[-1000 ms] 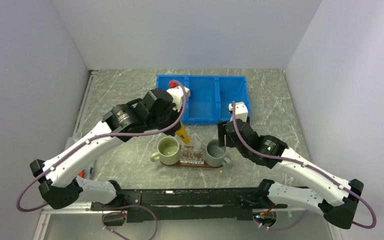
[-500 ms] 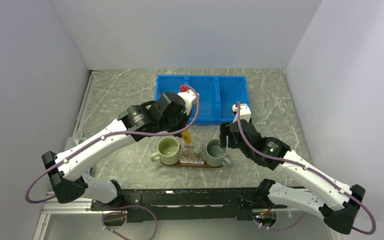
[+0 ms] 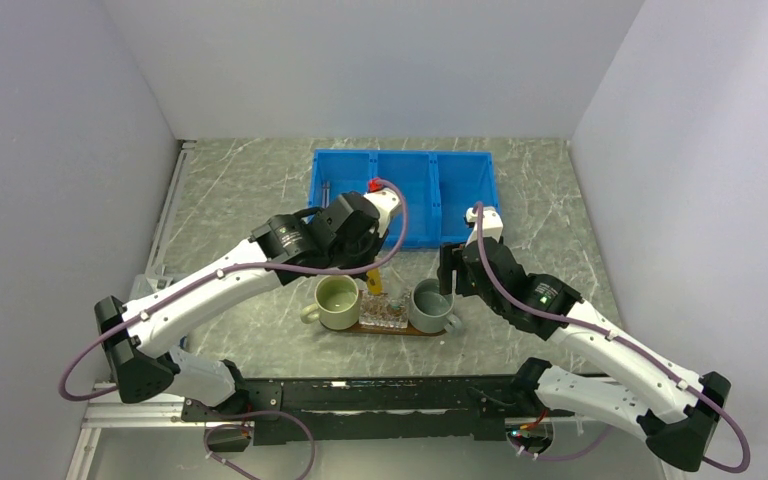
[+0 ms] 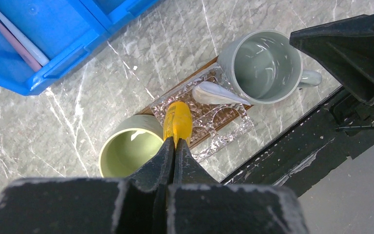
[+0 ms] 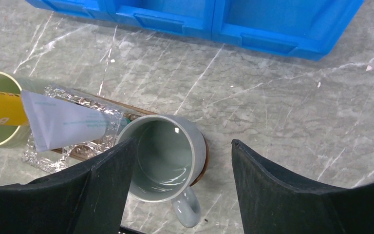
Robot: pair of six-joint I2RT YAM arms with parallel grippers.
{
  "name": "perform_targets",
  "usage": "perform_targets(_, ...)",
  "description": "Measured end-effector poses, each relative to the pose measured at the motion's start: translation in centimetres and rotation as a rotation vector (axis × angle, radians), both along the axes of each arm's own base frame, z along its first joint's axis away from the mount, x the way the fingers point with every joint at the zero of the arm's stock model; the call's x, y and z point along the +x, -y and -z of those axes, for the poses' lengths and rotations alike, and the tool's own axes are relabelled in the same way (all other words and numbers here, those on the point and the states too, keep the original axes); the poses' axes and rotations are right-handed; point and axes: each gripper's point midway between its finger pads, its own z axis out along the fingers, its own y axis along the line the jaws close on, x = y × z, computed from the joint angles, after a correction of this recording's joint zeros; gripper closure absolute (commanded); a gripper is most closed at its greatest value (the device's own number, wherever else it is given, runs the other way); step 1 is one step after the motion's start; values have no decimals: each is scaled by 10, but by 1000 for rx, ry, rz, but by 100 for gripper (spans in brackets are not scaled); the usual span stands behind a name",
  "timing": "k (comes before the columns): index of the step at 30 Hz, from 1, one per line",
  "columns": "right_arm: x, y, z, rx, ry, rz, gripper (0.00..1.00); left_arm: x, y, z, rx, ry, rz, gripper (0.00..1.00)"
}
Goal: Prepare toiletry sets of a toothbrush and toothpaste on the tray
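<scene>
On the near tray [image 4: 208, 66], the white tube [image 4: 214, 93] is leaning in the clear holder [image 4: 233, 129] between two mugs [image 4: 265, 66]. The left pincer [image 4: 174, 144], clenched on the yellow tube [image 4: 177, 119], has just come lower over that holder; a drop looks close. The right pincer [image 5: 180, 146] is hovering released. The toothbrushes [image 4: 17, 39] are lying in the far bin [image 4: 78, 29].

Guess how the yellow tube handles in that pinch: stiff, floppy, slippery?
Probably fairly stiff: the yellow tube hangs straight below the shut left gripper without bending. Likely light, since a fingertip pinch carries it. Its glossy skin may slip; in the clear holder it could lean, as the white tube does.
</scene>
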Motion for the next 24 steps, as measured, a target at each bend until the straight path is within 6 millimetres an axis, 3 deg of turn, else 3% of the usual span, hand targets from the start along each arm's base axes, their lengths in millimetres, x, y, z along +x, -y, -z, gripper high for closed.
perform_targets(24,0,-3,5,13,-12,-15,27,3,13,25,35,-15,9,100)
